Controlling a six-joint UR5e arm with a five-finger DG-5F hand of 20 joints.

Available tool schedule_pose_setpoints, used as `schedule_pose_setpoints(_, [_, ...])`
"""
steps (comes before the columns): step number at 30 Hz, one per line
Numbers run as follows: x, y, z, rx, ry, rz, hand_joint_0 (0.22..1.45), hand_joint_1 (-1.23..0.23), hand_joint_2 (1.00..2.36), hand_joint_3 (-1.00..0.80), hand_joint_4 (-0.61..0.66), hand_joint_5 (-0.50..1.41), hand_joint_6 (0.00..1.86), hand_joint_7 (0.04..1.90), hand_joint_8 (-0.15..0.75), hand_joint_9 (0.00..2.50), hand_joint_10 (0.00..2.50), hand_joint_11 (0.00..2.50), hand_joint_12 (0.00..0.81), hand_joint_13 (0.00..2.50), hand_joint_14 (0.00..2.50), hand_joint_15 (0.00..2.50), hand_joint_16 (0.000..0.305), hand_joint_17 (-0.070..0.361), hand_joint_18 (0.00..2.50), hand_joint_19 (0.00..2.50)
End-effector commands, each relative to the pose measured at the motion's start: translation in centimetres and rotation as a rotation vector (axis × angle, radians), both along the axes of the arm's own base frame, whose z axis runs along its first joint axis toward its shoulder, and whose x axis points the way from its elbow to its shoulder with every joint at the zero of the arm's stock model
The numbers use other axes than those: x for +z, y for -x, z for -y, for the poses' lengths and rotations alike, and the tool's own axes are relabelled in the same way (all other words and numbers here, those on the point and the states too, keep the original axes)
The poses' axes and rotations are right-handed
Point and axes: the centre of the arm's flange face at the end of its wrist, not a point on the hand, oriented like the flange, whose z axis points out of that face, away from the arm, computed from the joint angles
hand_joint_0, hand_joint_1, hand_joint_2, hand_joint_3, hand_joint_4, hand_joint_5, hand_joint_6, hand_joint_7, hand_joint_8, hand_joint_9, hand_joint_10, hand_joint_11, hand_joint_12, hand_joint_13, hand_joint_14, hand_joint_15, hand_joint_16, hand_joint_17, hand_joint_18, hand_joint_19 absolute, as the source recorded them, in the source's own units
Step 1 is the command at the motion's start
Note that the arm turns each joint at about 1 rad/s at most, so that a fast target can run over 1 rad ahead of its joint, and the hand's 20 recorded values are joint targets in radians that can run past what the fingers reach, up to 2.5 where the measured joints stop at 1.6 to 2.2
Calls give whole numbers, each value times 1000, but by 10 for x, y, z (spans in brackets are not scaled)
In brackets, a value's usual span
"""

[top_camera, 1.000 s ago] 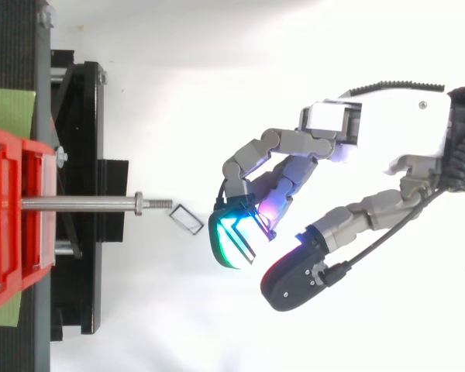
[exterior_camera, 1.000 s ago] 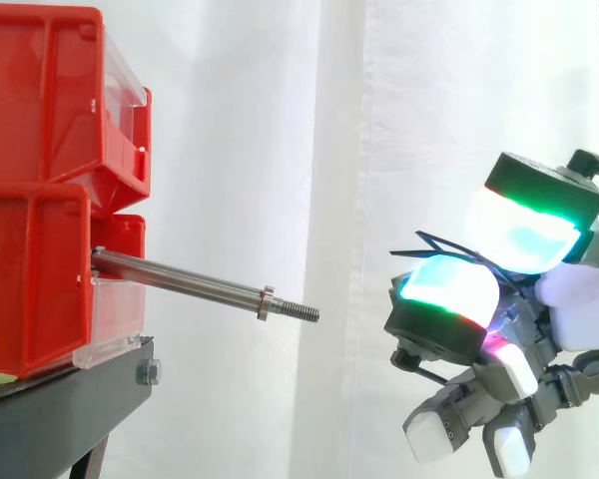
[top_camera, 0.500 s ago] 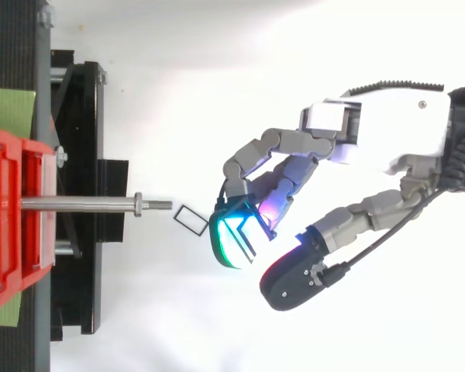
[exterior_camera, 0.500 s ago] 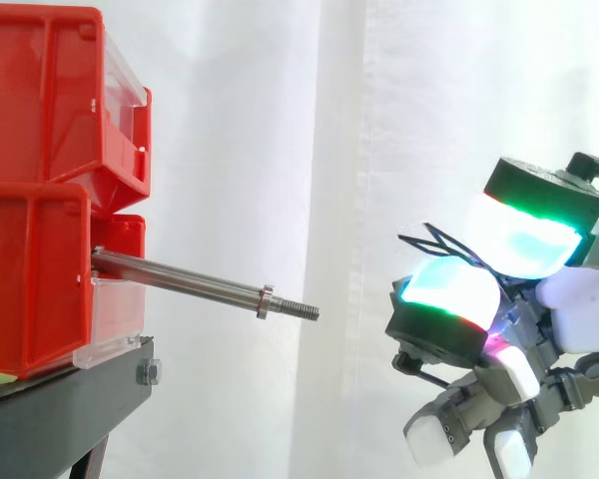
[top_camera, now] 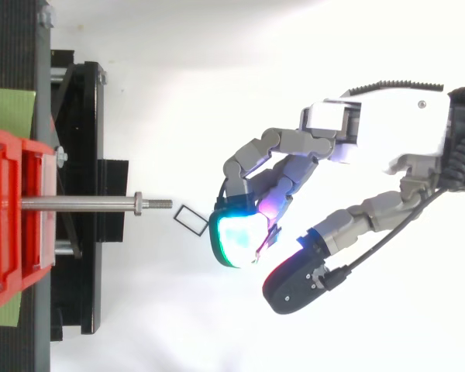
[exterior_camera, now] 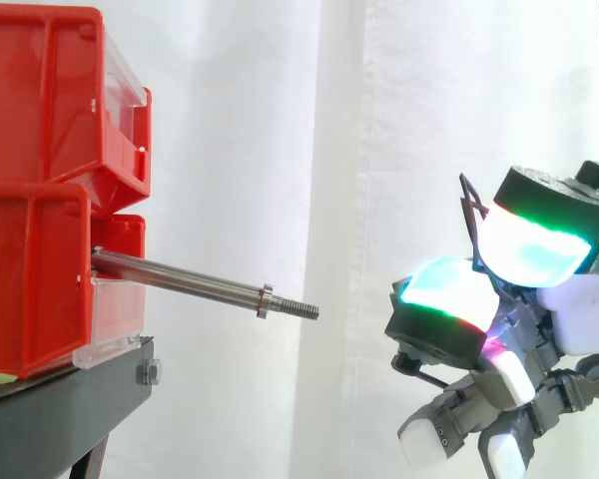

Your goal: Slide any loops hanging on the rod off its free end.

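My hand [top_camera: 387, 136] hangs well beyond the rod's [exterior_camera: 180, 276] free end, curled fingers pinching a thin black loop [exterior_camera: 468, 205].

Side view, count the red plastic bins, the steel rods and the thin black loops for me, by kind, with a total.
Red plastic bins: 2
Steel rod: 1
Thin black loop: 1
Total: 4
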Motion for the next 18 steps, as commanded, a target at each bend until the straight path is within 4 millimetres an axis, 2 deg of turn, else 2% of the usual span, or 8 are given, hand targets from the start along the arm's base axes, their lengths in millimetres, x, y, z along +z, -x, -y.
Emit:
schedule_pose_setpoints(1, [0,0,0,0,0,2,678,-846,1011,-344,126,-181,917,1090,307,862,14,498,343,574,5,153,45,101,730,383])
schedule_pose_setpoints(11, [0,0,0,-5,0,2,686,-857,1008,-396,155,-187,911,1037,310,838,14,491,347,564,5,143,45,101,711,385])
schedule_pose_setpoints(18, [0,-1,0,-5,0,5,620,-664,1009,-390,157,-162,891,1103,313,895,11,468,332,552,5,143,44,99,704,440])
